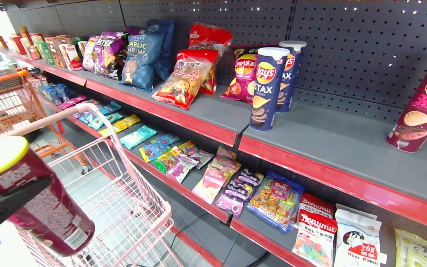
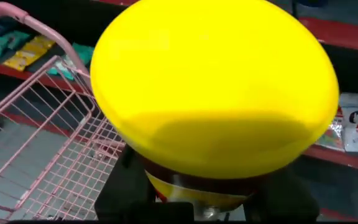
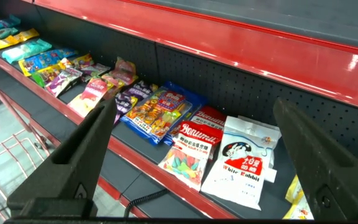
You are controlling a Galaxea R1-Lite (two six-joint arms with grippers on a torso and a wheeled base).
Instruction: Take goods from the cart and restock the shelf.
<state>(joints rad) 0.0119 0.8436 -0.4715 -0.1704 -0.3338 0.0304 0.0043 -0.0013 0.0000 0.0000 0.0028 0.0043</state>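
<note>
Left gripper was clamped on yellow-lidded maroon chip can, tilted above pink cart; right gripper jaws stood apart.

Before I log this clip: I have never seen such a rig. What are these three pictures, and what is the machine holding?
It is a two-armed robot on wheels, restocking a shop shelf. The wide picture comes from a camera on its head; the other two come from cameras on its wrists. In the head view the left gripper is shut on a maroon chip can, held above the pink cart. The left wrist view sees its yellow lid up close. The right gripper is open and empty, facing the lower shelf of candy bags. On the upper shelf stand two blue cans and a matching maroon can.
</note>
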